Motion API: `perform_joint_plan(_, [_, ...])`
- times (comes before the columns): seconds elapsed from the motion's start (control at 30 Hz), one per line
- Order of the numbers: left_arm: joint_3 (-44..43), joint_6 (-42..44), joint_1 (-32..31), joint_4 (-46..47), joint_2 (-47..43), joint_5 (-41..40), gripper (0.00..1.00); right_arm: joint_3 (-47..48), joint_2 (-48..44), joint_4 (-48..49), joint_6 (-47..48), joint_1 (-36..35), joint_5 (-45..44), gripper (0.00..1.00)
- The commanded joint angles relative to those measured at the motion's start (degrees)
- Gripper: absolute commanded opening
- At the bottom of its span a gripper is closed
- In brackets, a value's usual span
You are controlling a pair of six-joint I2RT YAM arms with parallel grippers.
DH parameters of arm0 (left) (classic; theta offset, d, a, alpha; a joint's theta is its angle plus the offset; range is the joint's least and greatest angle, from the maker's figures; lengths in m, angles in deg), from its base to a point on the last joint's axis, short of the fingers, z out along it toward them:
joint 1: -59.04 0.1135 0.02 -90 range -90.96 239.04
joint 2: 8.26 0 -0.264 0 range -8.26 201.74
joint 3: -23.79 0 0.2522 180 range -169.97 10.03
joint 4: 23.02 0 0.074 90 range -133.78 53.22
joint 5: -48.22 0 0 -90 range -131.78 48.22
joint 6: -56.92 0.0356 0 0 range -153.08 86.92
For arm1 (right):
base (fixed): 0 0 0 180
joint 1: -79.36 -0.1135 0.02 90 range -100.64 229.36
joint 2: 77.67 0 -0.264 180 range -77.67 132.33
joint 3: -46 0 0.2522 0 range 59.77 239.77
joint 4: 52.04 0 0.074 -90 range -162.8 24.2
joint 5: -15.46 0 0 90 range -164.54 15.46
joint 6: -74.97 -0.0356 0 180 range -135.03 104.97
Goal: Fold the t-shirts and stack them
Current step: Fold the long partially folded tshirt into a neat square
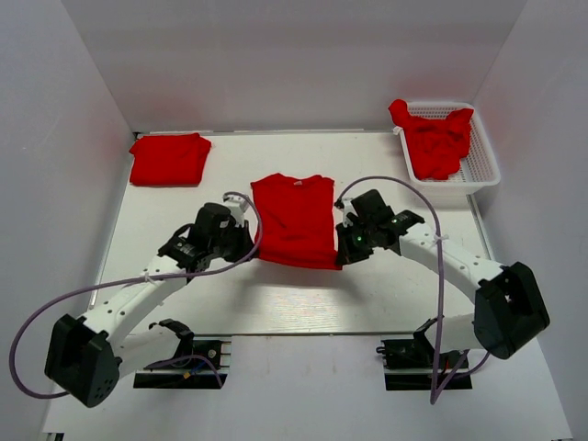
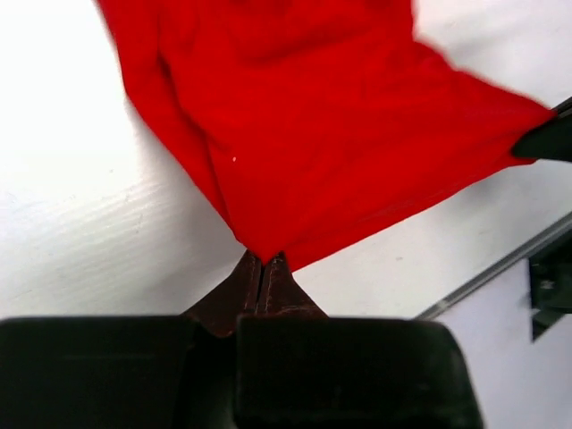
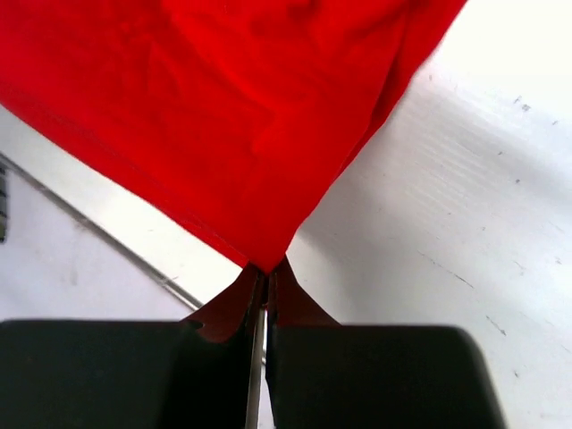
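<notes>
A red t-shirt (image 1: 294,219) lies in the middle of the table, sides folded in, collar toward the back. My left gripper (image 1: 246,250) is shut on its near left bottom corner; in the left wrist view the pads (image 2: 250,281) pinch the cloth (image 2: 322,134). My right gripper (image 1: 342,254) is shut on the near right bottom corner; in the right wrist view the pads (image 3: 288,284) pinch the fabric (image 3: 223,107). The bottom hem is stretched between both grippers. A folded red t-shirt (image 1: 169,158) lies at the back left. More red t-shirts (image 1: 434,138) are crumpled in the basket.
A white plastic mesh basket (image 1: 481,165) stands at the back right. White walls close the table at the back and sides. A metal strip (image 1: 303,333) runs along the near part of the table. Cables loop beside both arms.
</notes>
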Motion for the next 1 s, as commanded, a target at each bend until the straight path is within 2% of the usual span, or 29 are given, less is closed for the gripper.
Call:
perform_joint_plan(0.0, [-7.44,-0.57,0.32,-6.32,-3.00,-3.01,0.00,7.06,-1.84,-8.44,1.28,0.59,-1.84,0.00])
perform_joint_plan(0.2, [-15.81,-1.36,1.55,-6.86,3.31,-10.49,0.00,16.39,2.81,-9.50,1.71,1.21,-8.61,0.00])
perform_joint_plan(0.4, [-22.75,-1.89,1.55,-0.28,12.89,-16.47,0.00,30.80,15.19,-10.74,1.71,3.58,-9.67,0.00])
perform_joint_plan(0.57, [-30.66,-1.36,2.60,-0.27,23.07,-19.99,0.00,40.81,23.01,-11.26,1.36,5.42,-8.44,0.00])
perform_joint_plan(0.97, [-39.45,1.10,6.47,4.30,36.89,-18.06,0.00,51.38,33.14,-13.72,2.07,9.82,-5.19,0.00])
